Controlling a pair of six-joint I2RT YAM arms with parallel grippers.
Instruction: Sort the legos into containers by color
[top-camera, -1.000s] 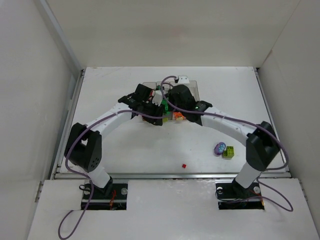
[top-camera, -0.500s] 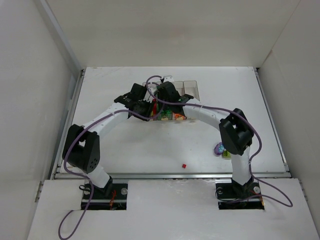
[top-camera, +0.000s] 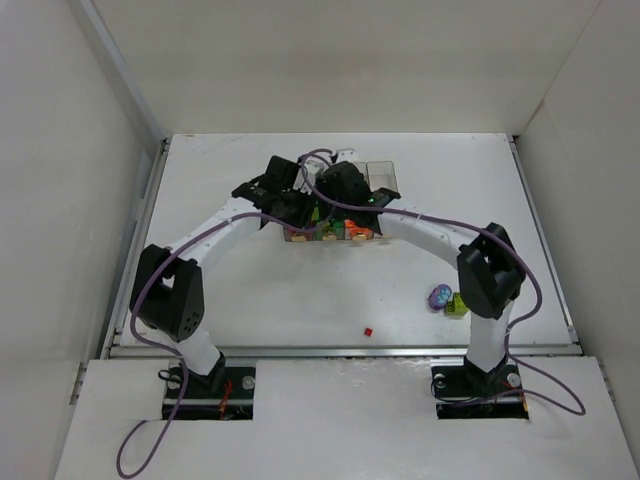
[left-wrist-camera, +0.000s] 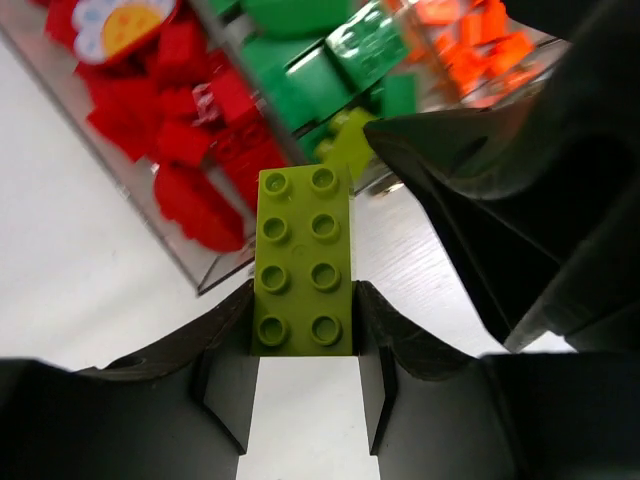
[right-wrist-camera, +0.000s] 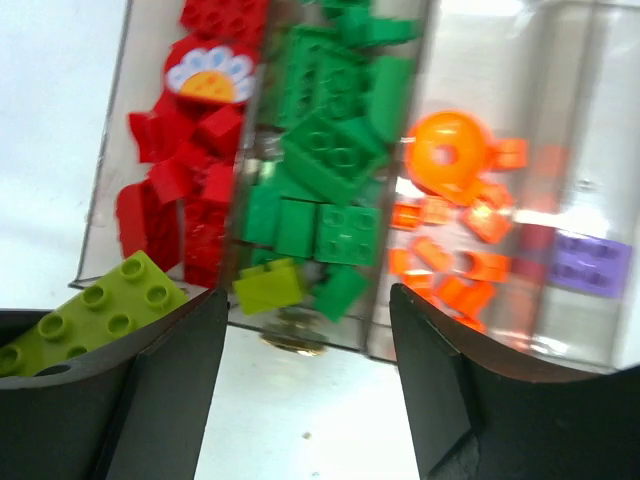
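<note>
White table (top-camera: 250, 290) carries the bins (top-camera: 383, 172) at far centre. Left gripper (left-wrist-camera: 305, 340) clamps a lime brick (left-wrist-camera: 303, 262) at their near end. Right gripper (right-wrist-camera: 305, 370) hangs above them, fingers spread and empty. Three legos (top-camera: 439, 296) lie loose nearer, to the right.

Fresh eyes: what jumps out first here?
A lime eight-stud brick clamped in the left pincer at the near end of the colour-filled bins. The right pincer hangs open beside it. A purple piece and a red bit lie loose on the table.
</note>
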